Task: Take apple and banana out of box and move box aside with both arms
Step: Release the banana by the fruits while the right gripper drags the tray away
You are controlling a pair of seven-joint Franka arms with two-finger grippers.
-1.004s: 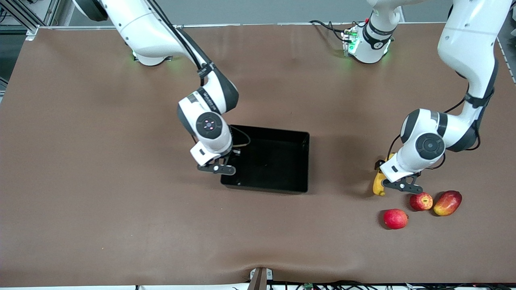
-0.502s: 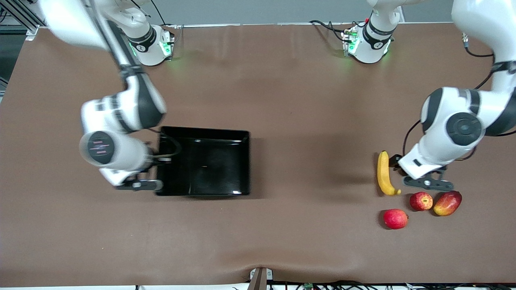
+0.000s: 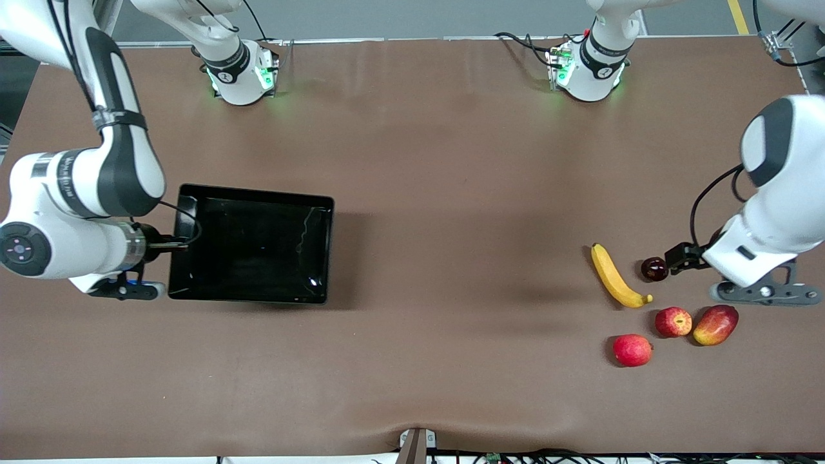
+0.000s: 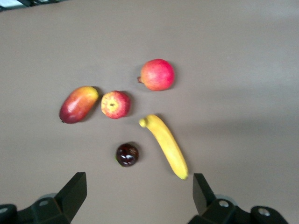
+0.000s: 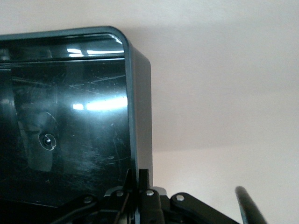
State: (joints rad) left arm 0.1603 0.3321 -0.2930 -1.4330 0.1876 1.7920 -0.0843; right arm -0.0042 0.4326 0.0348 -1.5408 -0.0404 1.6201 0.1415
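The jaws of the right gripper [image 5: 142, 186] are seen pressed together on a side wall of the black box [image 5: 139, 116], so the box is held by its rim. In the front view, with 12 o'clock toward the arm bases, the right gripper [image 3: 138, 289] is found at 8 o'clock of the box [image 3: 258, 192]. The box is held up over the brown table [image 3: 438, 161], at the right arm's end, at 9 o'clock from the table's middle.

The jaws of the left gripper [image 4: 138, 179] are held wide apart, and nothing is gripped. The left gripper [image 3: 757, 293] is held over the table at 12 o'clock of the mango [image 3: 715, 325].

The banana [image 3: 617, 285] is laid on the table at the left arm's end. The streaky apple [image 3: 673, 321] is seen at 4 o'clock of the banana, close by but apart. The mango is placed just beside the apple at 3 o'clock. A plain red fruit [image 3: 632, 350] is found at 8 o'clock of the apple. A small dark round fruit [image 3: 654, 269] is seen at 2 o'clock of the banana.
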